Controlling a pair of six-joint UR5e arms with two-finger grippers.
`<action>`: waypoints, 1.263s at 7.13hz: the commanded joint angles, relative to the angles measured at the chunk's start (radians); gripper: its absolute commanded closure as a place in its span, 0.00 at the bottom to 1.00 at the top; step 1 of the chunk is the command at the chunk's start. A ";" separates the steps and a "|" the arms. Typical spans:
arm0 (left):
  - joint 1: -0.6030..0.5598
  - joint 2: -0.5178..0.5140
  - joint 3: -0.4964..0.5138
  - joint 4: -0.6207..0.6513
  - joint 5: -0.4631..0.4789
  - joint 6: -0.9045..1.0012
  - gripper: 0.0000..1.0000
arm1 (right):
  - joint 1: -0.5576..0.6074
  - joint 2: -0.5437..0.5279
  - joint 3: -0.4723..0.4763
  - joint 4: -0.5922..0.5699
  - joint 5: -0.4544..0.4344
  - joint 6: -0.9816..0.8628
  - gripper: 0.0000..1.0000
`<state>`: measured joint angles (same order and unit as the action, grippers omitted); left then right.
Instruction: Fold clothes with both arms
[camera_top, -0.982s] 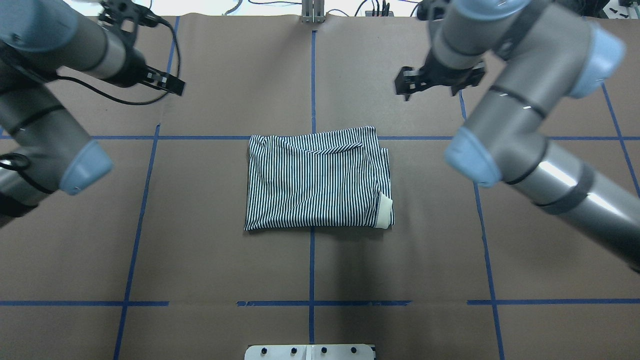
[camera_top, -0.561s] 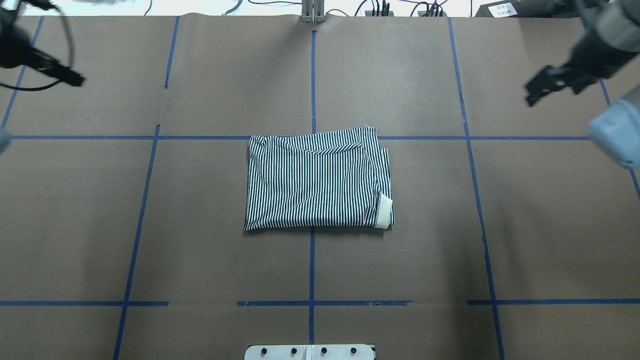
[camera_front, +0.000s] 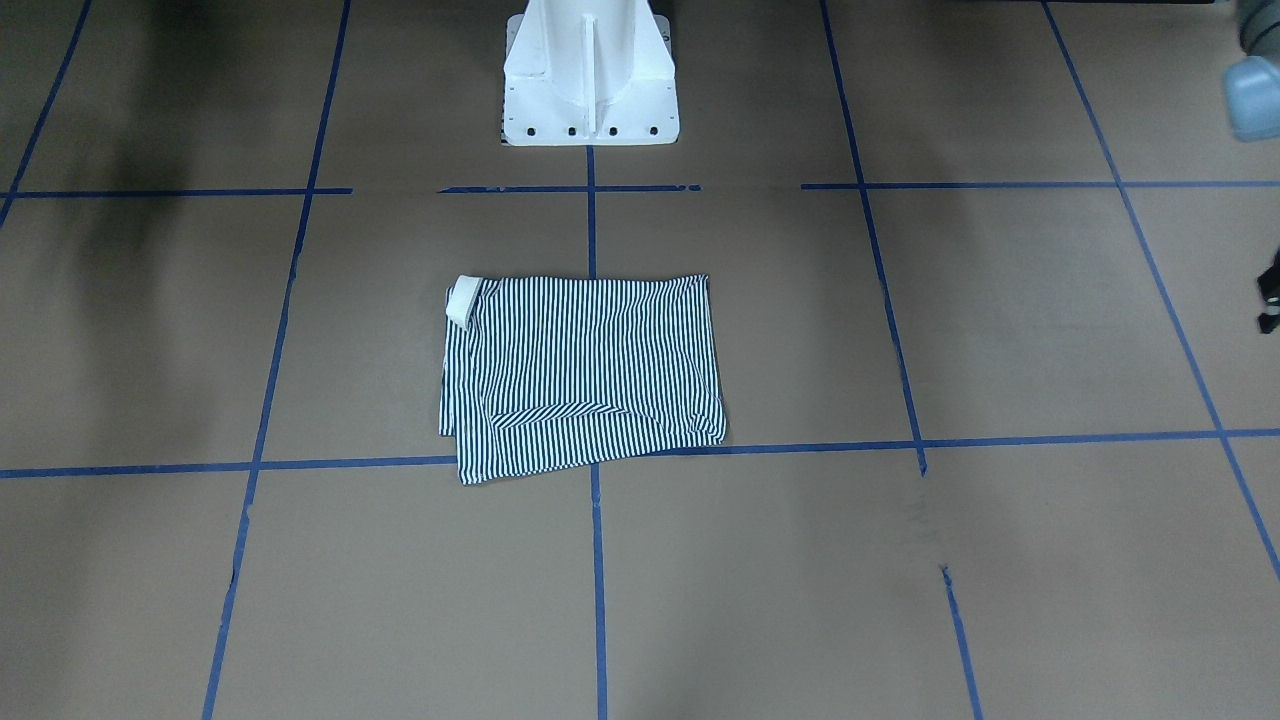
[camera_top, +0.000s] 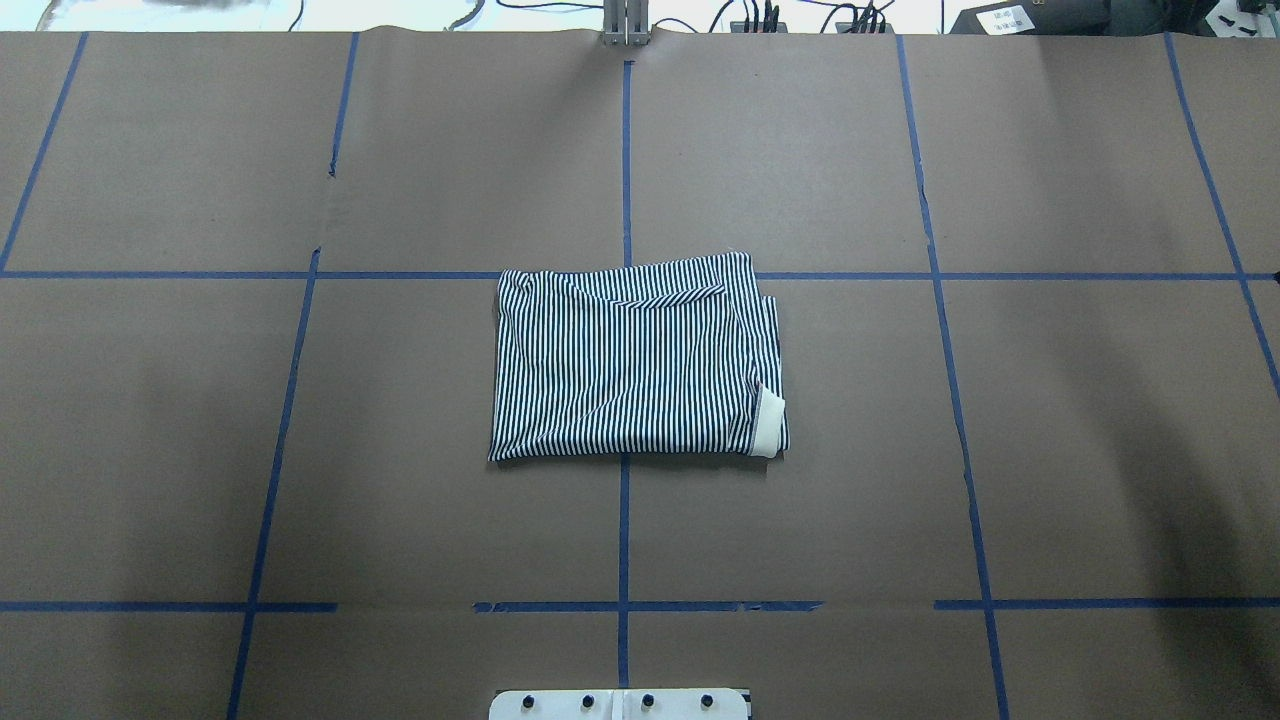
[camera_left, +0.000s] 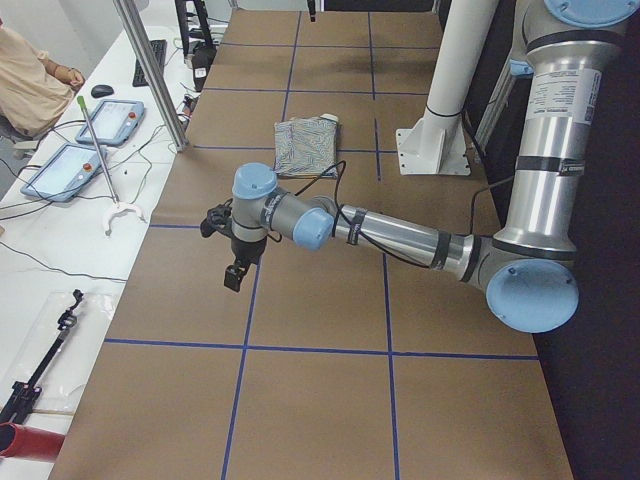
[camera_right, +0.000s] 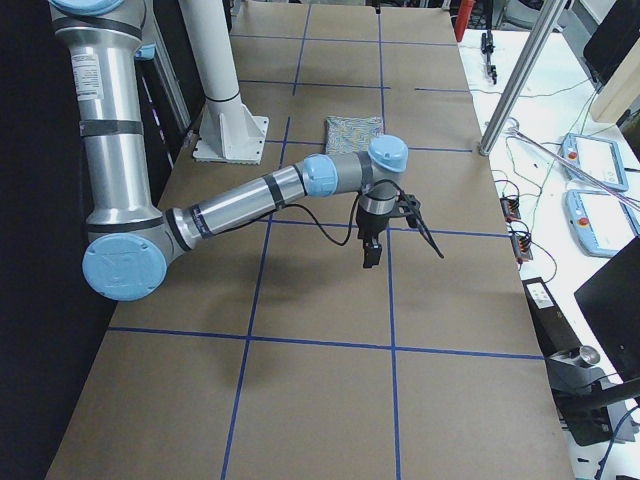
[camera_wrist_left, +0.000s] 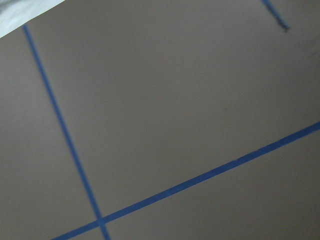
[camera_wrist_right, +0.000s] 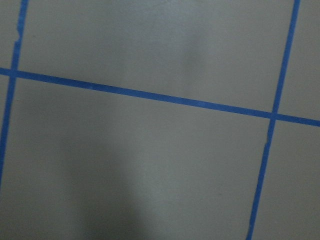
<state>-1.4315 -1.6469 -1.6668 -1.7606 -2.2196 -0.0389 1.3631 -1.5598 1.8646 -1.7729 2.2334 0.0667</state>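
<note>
Overhead exterior view has the navy-and-white striped polo shirt (camera_top: 635, 360) lying folded into a neat rectangle in the middle of the brown paper-covered table (camera_top: 400, 150). It sits across the long centre line of the blue tape grid (camera_top: 624, 150), with its far edge along a crosswise line. A cream band of fabric (camera_top: 768, 420) sticks out at the corner nearest the robot, on its right side. Nothing is touching the shirt.

The 2 silver-grey arms are both out wide. From the table's left end, the left arm (camera_left: 400, 235) reaches over the table with the black left gripper (camera_left: 234, 275) hanging fingers-down above the paper, well apart from the shirt (camera_left: 305, 146). From the right end it's the mirror picture: the right arm (camera_right: 250, 205), the right gripper (camera_right: 370, 252) pointing down, the shirt (camera_right: 354, 133) far behind it. Honestly can't tell for either gripper whether the fingers are apart or together, and I can't see anything held in them.

Both wrist cams only get bare paper and tape lines (camera_wrist_left: 190, 182). The white pedestal base (camera_front: 588, 70) stands behind the shirt (camera_front: 583, 375) in the front-facing shot.
</note>
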 joint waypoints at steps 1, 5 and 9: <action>-0.092 0.002 0.138 0.061 -0.087 0.167 0.00 | 0.085 -0.098 -0.027 0.027 0.012 -0.144 0.00; -0.144 0.006 0.142 0.260 -0.165 0.168 0.00 | 0.156 -0.144 -0.077 0.027 0.014 -0.217 0.00; -0.145 0.015 0.116 0.236 -0.215 0.169 0.00 | 0.182 -0.155 -0.081 0.027 0.014 -0.219 0.00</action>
<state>-1.5775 -1.6271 -1.5435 -1.5209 -2.4329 0.1301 1.5370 -1.7121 1.7849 -1.7457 2.2474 -0.1517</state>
